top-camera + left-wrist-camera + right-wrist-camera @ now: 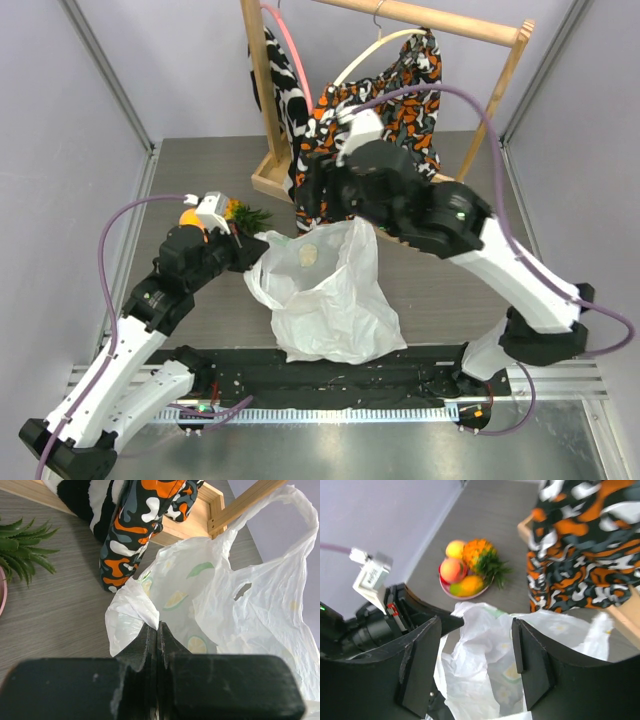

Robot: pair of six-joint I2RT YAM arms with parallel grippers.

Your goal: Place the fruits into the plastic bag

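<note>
Plastic bag point(325, 300): left hand point(158, 628) clamps its rim to hold the mouth open; right hand point(476, 625) hangs above it, fingers apart, empty (fruits point(465, 572) wait beyond the bag).

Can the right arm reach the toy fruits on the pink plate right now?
Probably yes. The right gripper stands open and empty over the crinkly white plastic bag, with nothing between it and the toy fruits on the round pink plate; the left gripper, pinching the bag's rim, sits close beside.
</note>
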